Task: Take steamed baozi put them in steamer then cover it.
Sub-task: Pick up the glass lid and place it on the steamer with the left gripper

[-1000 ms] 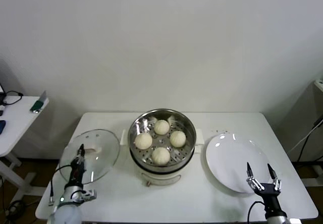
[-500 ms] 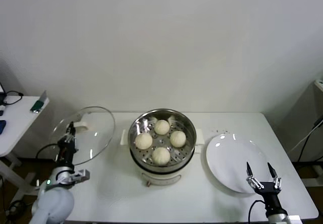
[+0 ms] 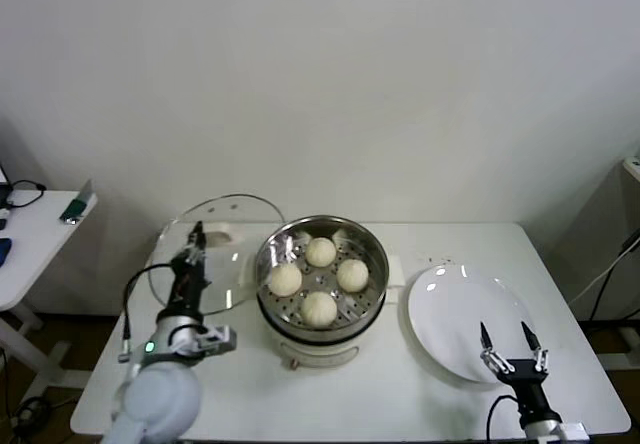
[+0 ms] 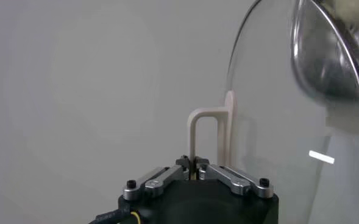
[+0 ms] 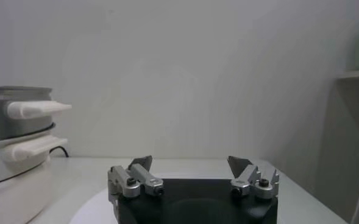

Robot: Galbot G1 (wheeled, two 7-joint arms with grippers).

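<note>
**Lid held up beside the pot, buns inside**

The left gripper (image 3: 190, 254) is up off the table (image 3: 400, 384), just left of the steamer (image 3: 320, 274), w/ its fingers pinched on the cream handle (image 4: 211, 137) of the glass lid (image 3: 215, 249). The lid hangs tilted, nearly on edge, its right rim close to the pot's left side; can't tell if they touch. From the left wrist view the handle's bar runs straight into the closed fingertips, and the lid's metal rim curves away past it.

Four buns (image 3: 319, 280) sit inside the steamer on the holed floor: one at the back, one left, one right, one at the front, close together. The pot is uncovered and stands mid-table on its cream base.

The right gripper (image 3: 508, 349) waits low at the near-right corner, fingers spread wide, holding nothing. It sits at the front edge of a white plate (image 3: 455, 319), which lies right of the steamer, slightly apart from it.
</note>
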